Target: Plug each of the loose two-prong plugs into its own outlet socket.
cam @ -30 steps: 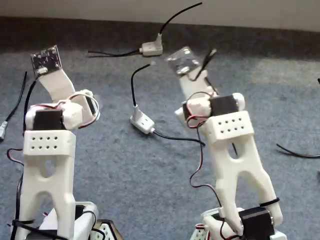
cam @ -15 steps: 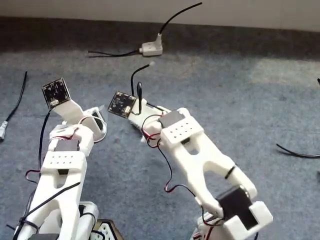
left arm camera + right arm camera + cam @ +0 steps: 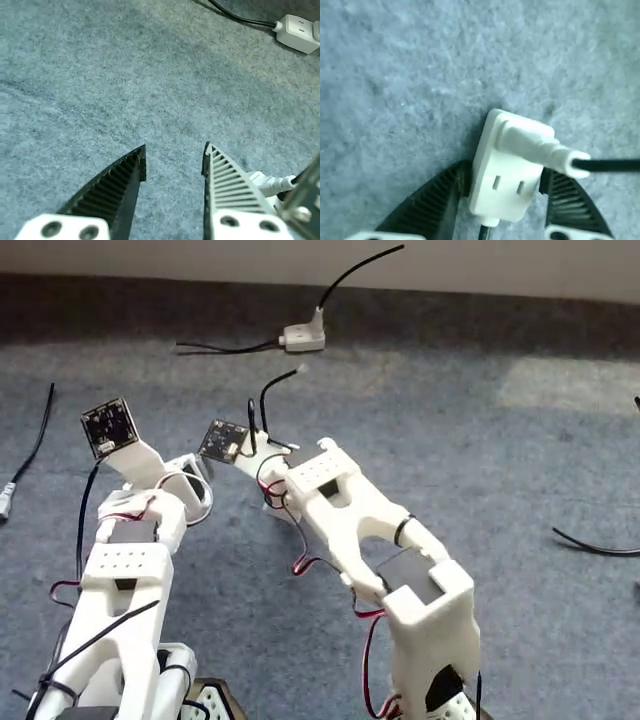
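on the grey carpet (image 3: 520,490), the right gripper (image 3: 503,172) sits with fingers apart astride the near socket block (image 3: 506,192). that block seems to carry one plug (image 3: 527,140), with two slots free. the left gripper (image 3: 174,155) hangs open over bare carpet. a loose plug (image 3: 5,500) at the carpet's edge looks unplugged, so most of the work is probably left.

One outlet socket (image 3: 507,175) is being flanked on the carpet (image 3: 500,490) by the fingers (image 3: 435,200) of the right gripper (image 3: 504,177), one each side. The other socket (image 3: 303,337) is lying way farther back, well apart. The left gripper (image 3: 173,162) is being held over carpet just left of the first one.
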Motion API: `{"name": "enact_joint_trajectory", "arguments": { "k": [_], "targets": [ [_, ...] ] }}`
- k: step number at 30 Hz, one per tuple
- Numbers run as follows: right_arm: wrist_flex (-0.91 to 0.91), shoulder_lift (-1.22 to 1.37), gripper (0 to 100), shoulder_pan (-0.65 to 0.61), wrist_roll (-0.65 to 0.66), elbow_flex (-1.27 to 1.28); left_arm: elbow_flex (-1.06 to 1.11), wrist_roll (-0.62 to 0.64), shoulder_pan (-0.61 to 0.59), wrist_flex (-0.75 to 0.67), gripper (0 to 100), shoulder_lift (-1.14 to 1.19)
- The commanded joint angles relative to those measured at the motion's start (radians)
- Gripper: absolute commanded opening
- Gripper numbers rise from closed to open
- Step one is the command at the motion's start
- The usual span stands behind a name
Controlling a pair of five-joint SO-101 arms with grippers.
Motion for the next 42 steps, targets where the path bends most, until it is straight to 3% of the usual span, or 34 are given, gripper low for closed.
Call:
{"name": "enact_joint_trajectory", "arguments": {
  "k": [1,5,11,14,23,28,32,35,42],
  "targets": [
    [-0.015,0.082,19.7,0.001,-0.029,-0.143,-0.005,0.002,0.022,-0.018,20,-0.019],
    [-0.015,0.199,0.4,0.067,-0.169,-0.343,-0.007,0.002,0.022,-0.018,20,-0.019],
    [-0.007,0.374,4.3,0.134,-0.509,-0.684,-0.007,0.002,0.022,-0.018,20,-0.019],
    [0.073,0.43,4.3,0.137,-0.62,-0.82,-0.007,0.002,0.022,-0.018,20,-0.019],
    [0.71,0.443,4.3,0.159,-0.638,-1.273,-0.007,0.002,0.022,-0.018,20,-0.019],
    [0.943,0.446,4.3,0.289,-0.637,-1.595,-0.007,0.002,0.022,-0.018,20,-0.019],
    [0.9,0.449,4.3,0.47,-0.626,-1.705,-0.007,0.002,0.022,-0.018,20,-0.019],
    [0.783,0.45,4.3,0.558,-0.485,-1.672,-0.005,0.002,0.022,-0.018,20,-0.019],
    [0.282,0.452,4.7,0.579,-0.315,-1.402,-0.001,-0.015,0.022,-0.018,20,-0.019]
  ]
}}
